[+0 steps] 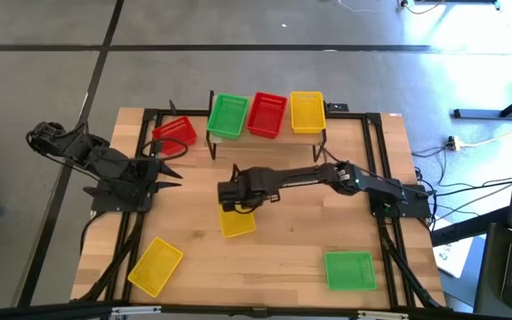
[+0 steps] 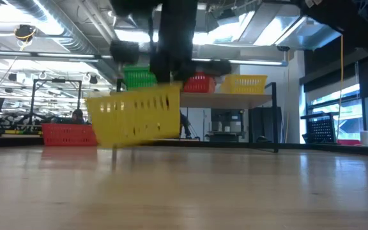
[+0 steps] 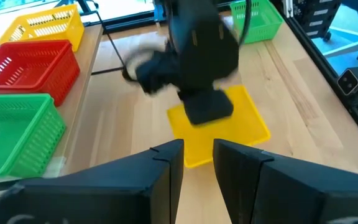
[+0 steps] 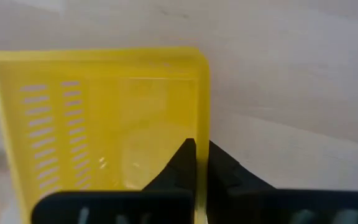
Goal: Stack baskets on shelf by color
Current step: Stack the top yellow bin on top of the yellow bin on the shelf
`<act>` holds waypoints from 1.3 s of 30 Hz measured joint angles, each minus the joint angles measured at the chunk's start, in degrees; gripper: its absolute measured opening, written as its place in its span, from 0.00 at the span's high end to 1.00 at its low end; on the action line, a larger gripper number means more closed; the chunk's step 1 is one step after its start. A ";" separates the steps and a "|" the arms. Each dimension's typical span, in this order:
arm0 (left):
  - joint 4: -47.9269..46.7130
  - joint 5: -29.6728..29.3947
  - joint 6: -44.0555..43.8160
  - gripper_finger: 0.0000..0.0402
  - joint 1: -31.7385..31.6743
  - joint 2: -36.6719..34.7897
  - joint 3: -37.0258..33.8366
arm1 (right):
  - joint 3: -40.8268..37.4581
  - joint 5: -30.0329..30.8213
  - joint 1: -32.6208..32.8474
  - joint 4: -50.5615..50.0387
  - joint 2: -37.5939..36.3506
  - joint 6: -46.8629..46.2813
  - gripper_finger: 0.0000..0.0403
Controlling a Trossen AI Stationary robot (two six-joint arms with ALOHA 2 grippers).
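My right gripper [image 1: 236,203] is at mid-table, shut on a yellow basket [image 1: 237,224], which also shows in the low view [image 2: 136,116] and in the left wrist view [image 3: 229,130]. The shelf [image 2: 232,96] at the far edge carries a green basket [image 1: 228,115], a red one [image 1: 267,114] and a yellow one [image 1: 307,111] side by side. A second red basket [image 1: 175,132] sits on the table left of the shelf. My left gripper [image 3: 197,163] waits open at the left, pointing at the held basket. My right gripper holds the yellow basket by the rim of one side wall [image 4: 202,112], on the basket's far side. One finger [image 4: 182,163] is inside the basket and one outside. The fingers point down from above. The basket hangs tilted just above the table, its open side up.
Another yellow basket [image 1: 156,265] lies at the table's near left and a green one [image 1: 349,270] at the near right. Black frame rails [image 1: 376,169] run along the table's sides. Bare wood lies between the shelf and the near baskets.
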State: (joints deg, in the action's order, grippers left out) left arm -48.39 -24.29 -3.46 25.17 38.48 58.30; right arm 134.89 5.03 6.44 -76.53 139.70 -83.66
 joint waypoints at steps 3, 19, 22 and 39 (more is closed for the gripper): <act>-0.15 0.00 0.00 0.81 0.00 0.01 0.00 | 0.18 1.76 0.72 -0.52 -3.13 -0.03 0.99; -0.18 -0.02 0.02 0.81 0.00 0.02 0.00 | 0.05 14.07 4.53 -6.43 -17.72 -1.79 1.00; -0.17 -0.02 0.02 0.81 0.00 0.02 0.00 | 0.05 18.30 4.96 -9.97 -20.91 -3.31 1.00; 1.03 -1.02 0.69 0.81 0.00 1.33 -0.01 | -0.04 34.04 -4.72 -13.51 -35.66 16.38 1.00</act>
State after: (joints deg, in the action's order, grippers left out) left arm -47.36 -25.31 -2.78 25.17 39.81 58.29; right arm 134.85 39.07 1.72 -90.04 104.03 -67.28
